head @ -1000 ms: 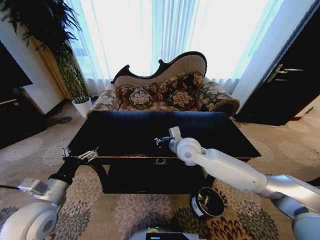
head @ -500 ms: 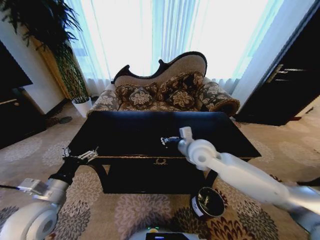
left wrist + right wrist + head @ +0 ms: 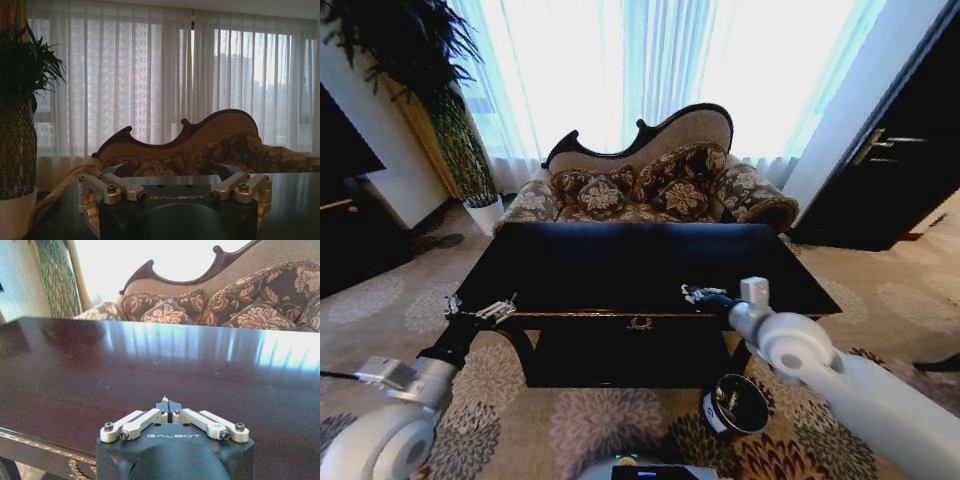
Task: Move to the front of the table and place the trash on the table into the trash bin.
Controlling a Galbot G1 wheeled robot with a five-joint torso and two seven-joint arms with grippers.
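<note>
Right gripper [image 3: 705, 295] hangs over the front right part of the table [image 3: 600, 265], just inside the front edge. From its own wrist camera the claw [image 3: 170, 412] is pressed together, tips meeting, and a tiny white scrap [image 3: 165, 397] shows right at the pinch. It looks like a shred of tissue held between the tips, though it is too small to be sure.

Trash bin [image 3: 735, 405] stands on the patterned carpet [image 3: 590, 425] in front of the table's right end, much lower than the tabletop, mouth up, white label facing left-front. It sits below and a little toward the robot from the right gripper.

Left gripper [image 3: 480, 312] is parked just off the table's front left corner. Its wrist view shows the claw [image 3: 175, 189] spread wide and holding nothing.

Two faint pale specks [image 3: 157, 361] lie on the glossy top farther in — too small to tell whether they are trash.

Handling, as a judgement:
- a scrap this size is nearly weightless, soft and limp
- it needs no force; a light pinch at any edge should serve
- it may cling to a pad when the claw opens, or drift sideways on the way down
- opening low and well inside the bin's rim seems safer than opening from table height

Step in hand appears to be the carry from table to bin — the scrap is not yet over the bin's mouth.
</note>
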